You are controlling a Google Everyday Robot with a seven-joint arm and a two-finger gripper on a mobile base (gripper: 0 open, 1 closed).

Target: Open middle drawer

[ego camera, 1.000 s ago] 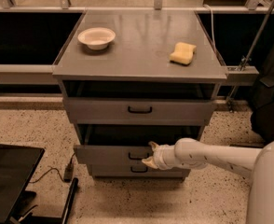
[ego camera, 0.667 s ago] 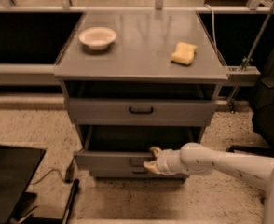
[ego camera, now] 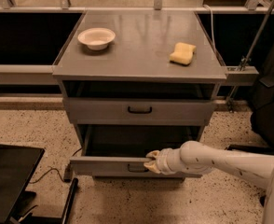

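Note:
The middle drawer [ego camera: 104, 165], a low grey metal front with a small black loop handle [ego camera: 136, 168], stands pulled partway out of the grey cabinet, its dark inside showing behind the front. My gripper [ego camera: 151, 162] comes in from the right on a white arm and sits at the centre of that front, shut just above the right end of the handle. The cream fingers [ego camera: 152, 156] overlap the front's top edge. The drawer below is hidden under the pulled-out front.
The top drawer [ego camera: 140, 110] is closed. On the cabinet top [ego camera: 137, 64] sit a white bowl [ego camera: 96, 37] and a yellow sponge [ego camera: 182, 53]. A black flat object [ego camera: 9, 181] and a cable [ego camera: 48, 171] lie on the floor at left. Dark equipment [ego camera: 270, 106] stands at right.
The middle drawer has slid further out toward the camera, with my gripper moving back along with its front. More of the dark inside shows now.

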